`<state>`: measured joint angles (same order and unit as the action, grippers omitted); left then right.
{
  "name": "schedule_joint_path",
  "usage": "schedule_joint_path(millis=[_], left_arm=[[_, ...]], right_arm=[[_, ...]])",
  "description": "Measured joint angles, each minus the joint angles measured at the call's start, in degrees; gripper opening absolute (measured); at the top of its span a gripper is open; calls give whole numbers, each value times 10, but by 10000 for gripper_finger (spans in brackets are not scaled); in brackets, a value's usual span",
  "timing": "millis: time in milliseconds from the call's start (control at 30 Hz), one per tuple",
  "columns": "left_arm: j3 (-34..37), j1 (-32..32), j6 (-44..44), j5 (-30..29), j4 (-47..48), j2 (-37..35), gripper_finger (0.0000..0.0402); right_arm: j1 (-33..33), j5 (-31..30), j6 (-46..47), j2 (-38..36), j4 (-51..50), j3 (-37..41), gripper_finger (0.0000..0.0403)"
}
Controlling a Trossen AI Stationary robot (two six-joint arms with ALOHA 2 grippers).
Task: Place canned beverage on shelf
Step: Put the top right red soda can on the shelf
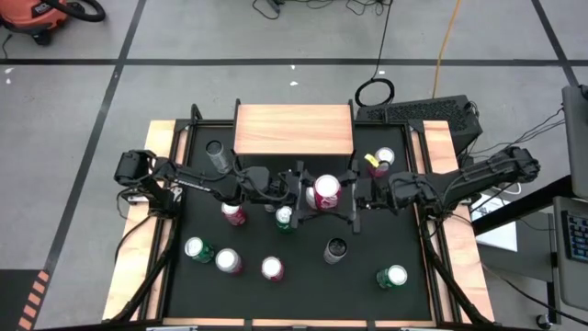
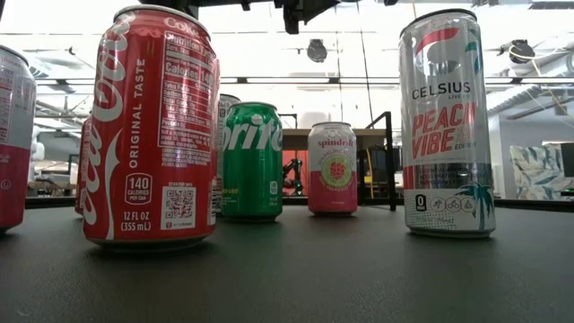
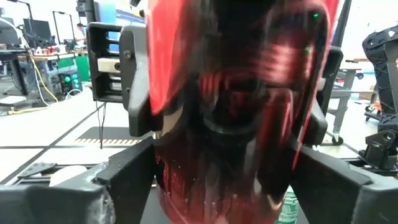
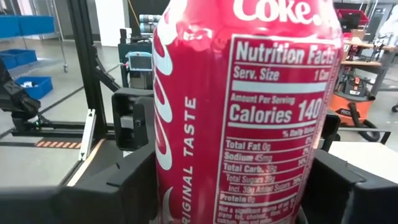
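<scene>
While both arms meet mid-bench, your Coke can [image 1: 326,191] sits between them | right pincer [image 1: 354,194] clamps it | left pincer [image 1: 299,193] flanks it, grip unclear | shelf [image 1: 293,129] just beyond, far side.

Grey floor [image 1: 230,32] with dark seam lines spreads beyond the desk [image 1: 459,257], well apart from the tools. Orange vacuum [image 1: 41,17] sits in a far corner. Black coiled cable [image 1: 375,91] and yellow cord [image 1: 446,37] trail over the floor. Ceiling strip lights [image 2: 296,40] glow bright. Blue bins [image 4: 18,56] on racks.
</scene>
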<state>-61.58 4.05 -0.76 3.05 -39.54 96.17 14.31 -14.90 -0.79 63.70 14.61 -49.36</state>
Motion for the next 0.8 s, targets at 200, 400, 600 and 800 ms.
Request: schedule_joint_path(millis=[200,400,600,800], left_arm=[[0,1,0,0,21,-7,374],[0,3,-2,0,63,-28,385],[0,7,-7,0,120,-62,386],[0,13,-33,-3,191,-118,386]], right_arm=[[0,2,-2,0,-8,0,280],[0,1,-7,-8,-23,0,280],[0,-1,-16,-19,-50,0,279],[1,0,15,-19,-111,0,279]])
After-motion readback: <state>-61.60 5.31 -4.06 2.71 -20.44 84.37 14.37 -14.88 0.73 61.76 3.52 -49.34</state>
